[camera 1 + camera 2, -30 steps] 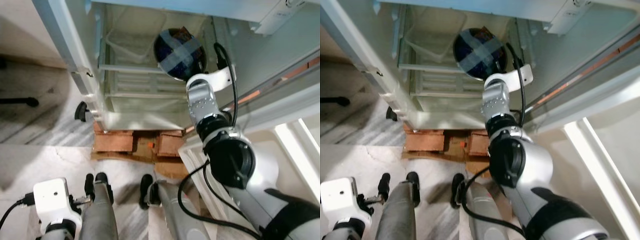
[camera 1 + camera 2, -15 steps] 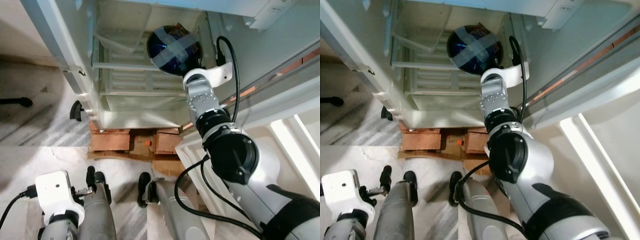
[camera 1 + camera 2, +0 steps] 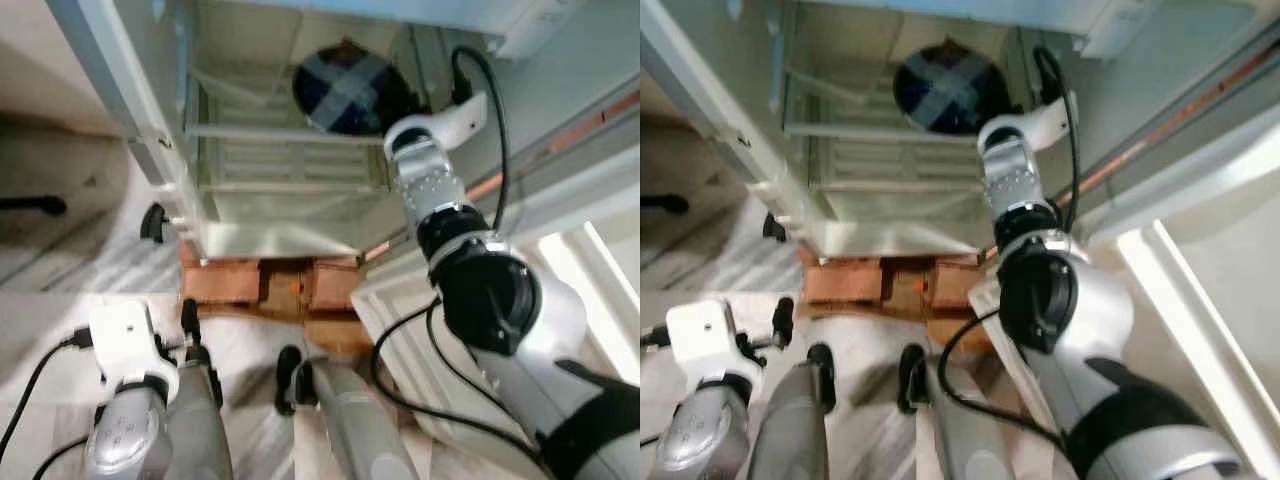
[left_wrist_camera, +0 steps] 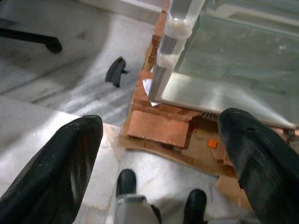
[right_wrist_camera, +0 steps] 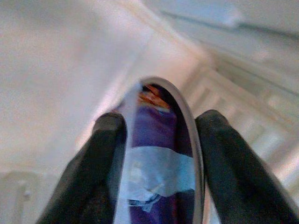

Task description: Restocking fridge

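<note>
A dark blue round container with a cross of pale tape sits tilted inside the open fridge, above the glass shelf. My right gripper is shut on the container, one black finger on each side of its rim. The right arm reaches up into the fridge from the right. My left gripper hangs low by my left leg, open, with nothing between its fingers. Its white wrist housing appears at the lower left.
Below the shelf is a clear drawer. The fridge stands on reddish bricks and cardboard on the marble floor. The fridge's open door runs along the right. A small black object lies on the floor, left of the fridge.
My right wrist has risen and turned a little while the container stays deep in the fridge. My left arm has moved forward a little. The picture is more blurred now.
</note>
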Motion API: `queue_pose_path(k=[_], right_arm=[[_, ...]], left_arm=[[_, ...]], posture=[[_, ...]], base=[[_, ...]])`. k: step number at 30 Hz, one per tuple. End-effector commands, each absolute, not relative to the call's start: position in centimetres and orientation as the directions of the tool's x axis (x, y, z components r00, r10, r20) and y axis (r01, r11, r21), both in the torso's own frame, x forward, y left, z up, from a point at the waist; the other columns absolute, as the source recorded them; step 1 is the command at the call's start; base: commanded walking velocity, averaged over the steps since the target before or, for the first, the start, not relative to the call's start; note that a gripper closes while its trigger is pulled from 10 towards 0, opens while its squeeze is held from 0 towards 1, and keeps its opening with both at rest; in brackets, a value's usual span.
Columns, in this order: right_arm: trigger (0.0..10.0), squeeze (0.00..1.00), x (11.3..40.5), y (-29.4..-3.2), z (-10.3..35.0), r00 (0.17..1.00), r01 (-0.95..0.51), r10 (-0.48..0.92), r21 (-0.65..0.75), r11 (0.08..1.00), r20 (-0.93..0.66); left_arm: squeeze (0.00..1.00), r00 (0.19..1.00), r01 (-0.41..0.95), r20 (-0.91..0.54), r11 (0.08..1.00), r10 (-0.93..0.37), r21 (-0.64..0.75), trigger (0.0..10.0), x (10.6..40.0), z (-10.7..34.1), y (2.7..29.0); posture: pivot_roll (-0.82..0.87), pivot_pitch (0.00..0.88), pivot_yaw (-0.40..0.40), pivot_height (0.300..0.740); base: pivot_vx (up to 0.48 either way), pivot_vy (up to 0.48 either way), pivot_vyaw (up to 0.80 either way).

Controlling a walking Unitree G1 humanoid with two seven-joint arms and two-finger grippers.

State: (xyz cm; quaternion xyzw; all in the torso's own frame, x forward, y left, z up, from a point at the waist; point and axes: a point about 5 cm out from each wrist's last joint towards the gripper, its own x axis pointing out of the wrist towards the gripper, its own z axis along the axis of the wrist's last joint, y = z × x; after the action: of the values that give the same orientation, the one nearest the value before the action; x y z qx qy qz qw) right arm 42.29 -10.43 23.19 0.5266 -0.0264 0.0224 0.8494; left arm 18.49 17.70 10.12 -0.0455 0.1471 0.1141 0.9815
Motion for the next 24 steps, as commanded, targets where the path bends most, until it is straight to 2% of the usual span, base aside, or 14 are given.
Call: queue_pose_path(k=[1, 15, 24], right_arm=[[10.0, 1.0, 42.2, -10.8, 22.4, 0.998, -0.056, 0.023, 0.879, 0.473, 0.051], [10.0, 1.0, 41.6, -13.3, 19.3, 0.996, -0.063, 0.088, 0.718, 0.693, 0.003], [10.0, 1.0, 41.0, -15.1, 18.1, 0.995, -0.082, 0.098, 0.642, 0.762, 0.01]], left_arm=[[0.0, 0.914, -0.252, -0.34, 0.966, 0.22, -0.051, 10.0, 18.0, 9.2, 17.8], [0.0, 0.938, -0.212, -0.291, 0.976, 0.189, -0.048, 10.0, 21.5, 9.2, 18.2], [0.0, 0.955, -0.181, -0.244, 0.983, 0.167, -0.033, 10.0, 22.9, 9.5, 18.2]], posture=[[0.26, 0.29, -0.207, 0.74], [0.22, 0.198, -0.168, 0.74], [0.19, 0.15, -0.15, 0.74]], base=[[0.0, 0.0, 0.0], [0.0, 0.0, 0.0], [0.0, 0.0, 0.0]])
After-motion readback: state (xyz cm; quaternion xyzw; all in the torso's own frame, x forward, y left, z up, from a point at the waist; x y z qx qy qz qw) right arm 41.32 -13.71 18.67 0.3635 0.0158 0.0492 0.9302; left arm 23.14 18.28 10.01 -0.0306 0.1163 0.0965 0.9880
